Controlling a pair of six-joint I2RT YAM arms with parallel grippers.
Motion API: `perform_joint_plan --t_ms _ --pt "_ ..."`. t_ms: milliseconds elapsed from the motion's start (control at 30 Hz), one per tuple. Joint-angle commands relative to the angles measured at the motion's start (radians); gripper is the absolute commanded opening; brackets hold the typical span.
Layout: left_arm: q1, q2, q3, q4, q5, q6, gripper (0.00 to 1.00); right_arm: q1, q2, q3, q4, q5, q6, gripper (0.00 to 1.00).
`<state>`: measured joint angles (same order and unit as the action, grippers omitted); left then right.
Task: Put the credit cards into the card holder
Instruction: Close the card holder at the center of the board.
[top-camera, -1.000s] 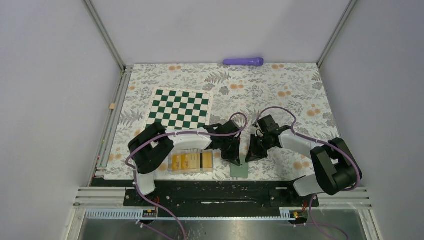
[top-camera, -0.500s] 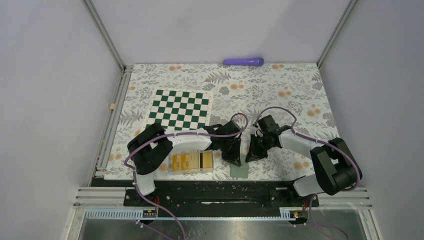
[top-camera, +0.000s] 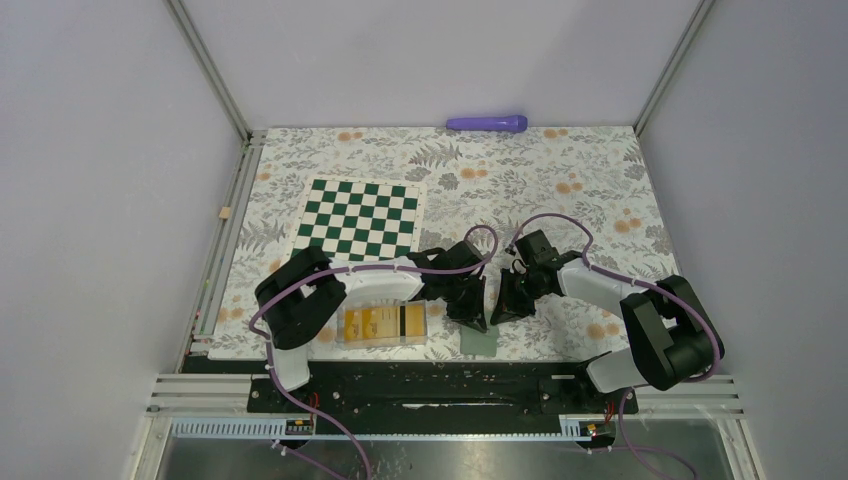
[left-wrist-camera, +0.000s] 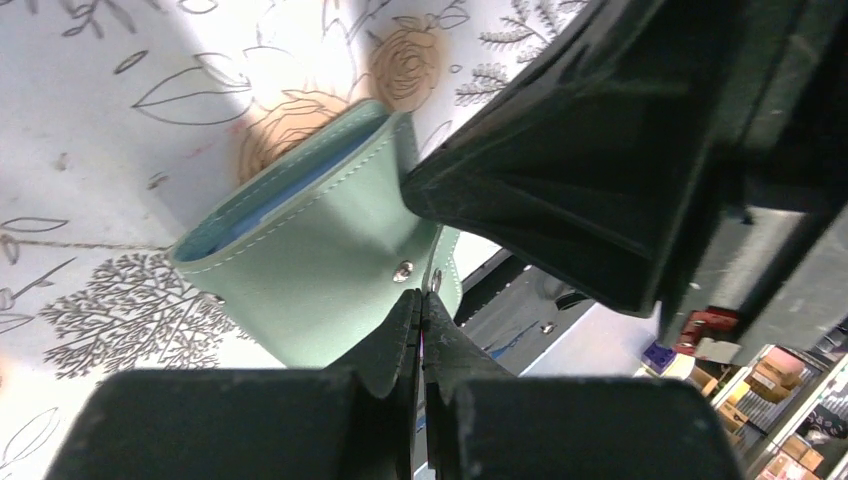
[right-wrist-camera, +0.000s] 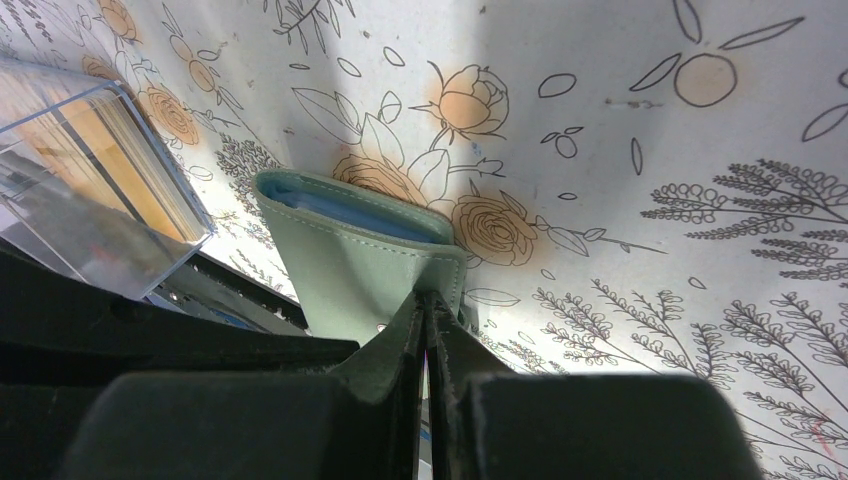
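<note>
The sage-green card holder (top-camera: 480, 342) lies at the mat's near edge between both grippers. Seen from the left wrist, the card holder (left-wrist-camera: 300, 270) bulges open, showing its light blue inside and a snap. My left gripper (left-wrist-camera: 422, 298) is shut, with its tips against the holder's edge by the snap; whether it pinches anything is unclear. My right gripper (right-wrist-camera: 430, 297) is shut at the card holder's (right-wrist-camera: 350, 260) far right corner. The orange-yellow credit cards (top-camera: 384, 322) lie in a clear plastic box (right-wrist-camera: 60, 240) just left of the holder.
A green-and-white chessboard (top-camera: 362, 216) lies on the floral mat behind the left arm. A purple cylinder (top-camera: 487, 123) rests at the back wall. The black table rail (top-camera: 440, 385) runs just in front of the card holder. The right gripper's body (left-wrist-camera: 620, 150) fills the left wrist view's right side.
My left gripper has barely moved above the card holder. The right arm has hardly moved.
</note>
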<state>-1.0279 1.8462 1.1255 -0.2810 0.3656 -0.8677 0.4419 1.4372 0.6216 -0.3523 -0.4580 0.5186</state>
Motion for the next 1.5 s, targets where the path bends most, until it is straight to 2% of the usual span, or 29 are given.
perform_joint_plan --t_ms 0,133,333,1200,1467 --pt "-0.008 0.004 0.008 0.096 0.05 -0.017 0.0 0.008 0.02 0.0 0.014 0.017 -0.02 0.07" --pt "-0.006 0.012 0.011 0.1 0.053 -0.019 0.0 0.008 0.019 -0.001 0.015 0.016 -0.022 0.07" --pt "-0.007 0.004 0.019 0.014 -0.003 0.005 0.0 0.008 0.02 -0.003 0.014 0.016 -0.022 0.07" --pt "0.0 0.024 -0.002 -0.007 -0.034 0.009 0.0 0.008 0.001 0.004 -0.002 0.01 -0.034 0.07" --pt "0.016 0.024 -0.009 0.02 -0.022 -0.001 0.0 0.009 -0.077 -0.004 -0.005 -0.01 -0.059 0.13"
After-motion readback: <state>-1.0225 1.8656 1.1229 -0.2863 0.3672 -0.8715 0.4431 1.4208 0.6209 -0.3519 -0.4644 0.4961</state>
